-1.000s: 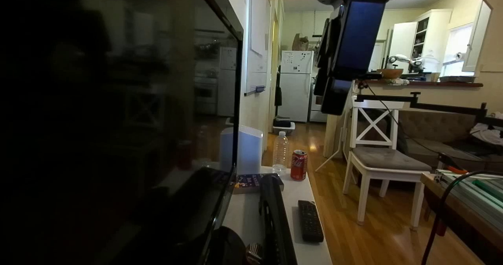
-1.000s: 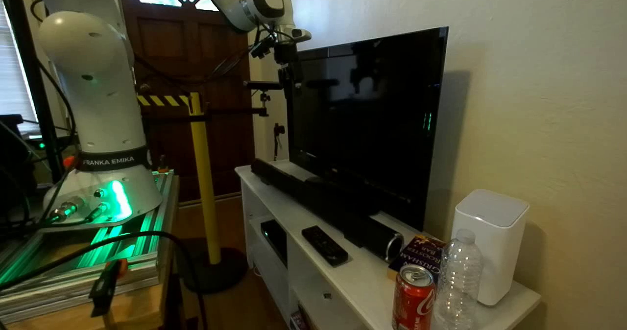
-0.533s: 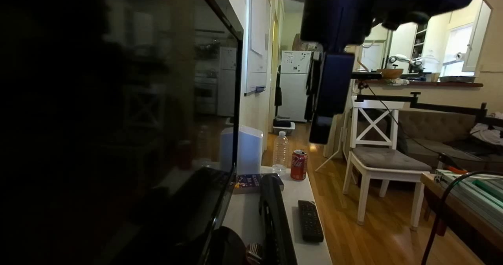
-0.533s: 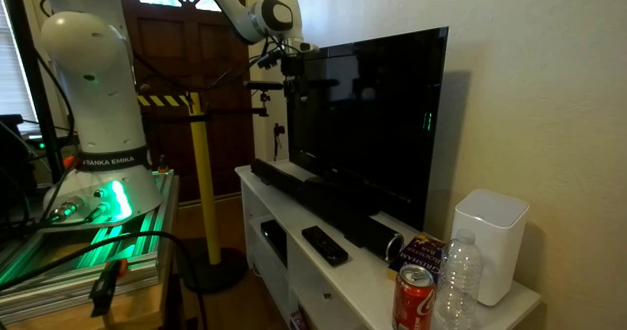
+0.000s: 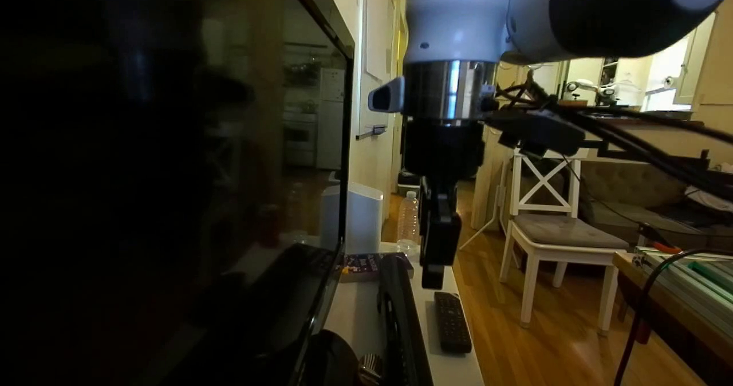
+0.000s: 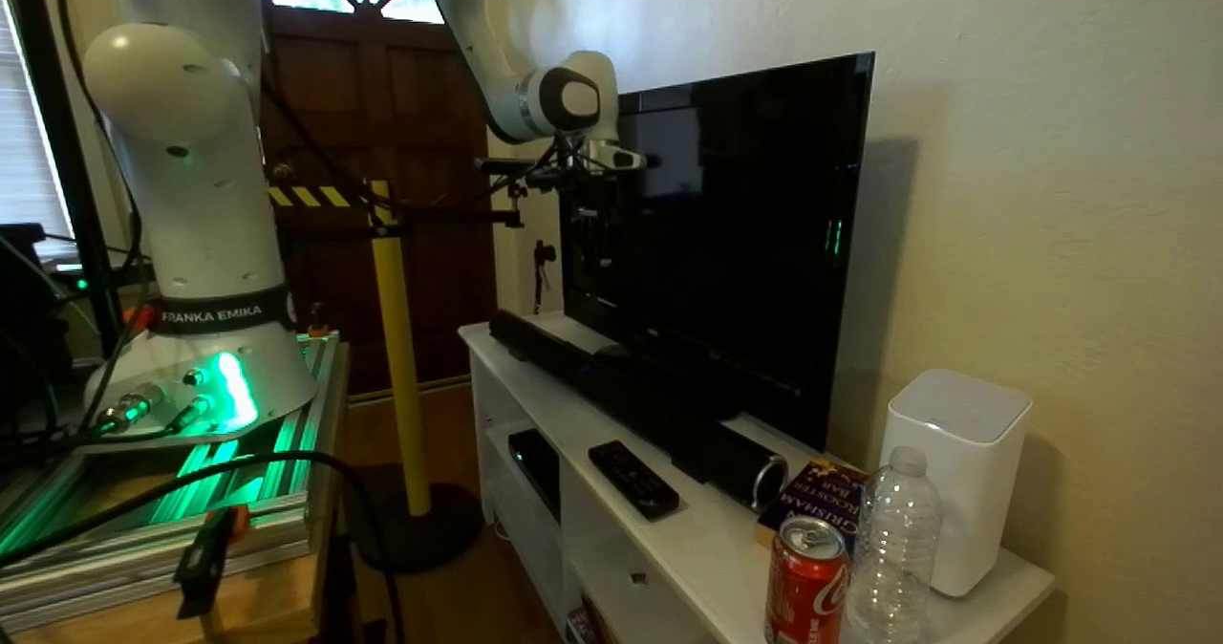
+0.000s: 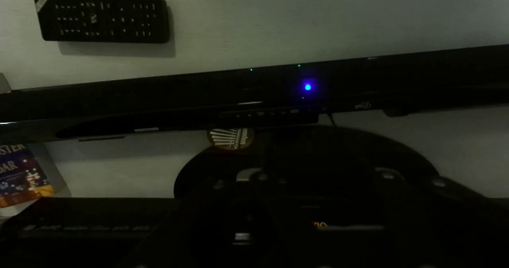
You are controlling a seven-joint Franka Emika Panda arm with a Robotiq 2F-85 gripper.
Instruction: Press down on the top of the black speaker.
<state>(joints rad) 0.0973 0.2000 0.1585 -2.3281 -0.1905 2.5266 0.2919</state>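
The black speaker (image 6: 616, 394) is a long, low bar lying along the white cabinet in front of the TV. The wrist view shows the speaker (image 7: 187, 95) running across the picture, with a blue light glowing on it. My gripper (image 5: 433, 276) points straight down above the cabinet, its tips hanging clear of the speaker. Against the dark screen the gripper (image 6: 597, 254) is hard to make out in an exterior view. At the bottom of the wrist view the jaws are too dark to read, and the gap between the fingers does not show. Nothing held can be made out.
The large TV (image 6: 717, 243) stands right behind the speaker, close beside my gripper. A remote (image 6: 633, 479) lies on the cabinet (image 6: 707, 553) in front of the speaker. Near the speaker's end are a book (image 6: 824, 493), a red can (image 6: 807, 577), a bottle (image 6: 898, 539) and a white box (image 6: 960, 472).
My arm has come down steadily, bringing the gripper lower towards the cabinet top and the speaker. It has also shifted sideways, nearer the TV. The objects on the cabinet have stayed put.
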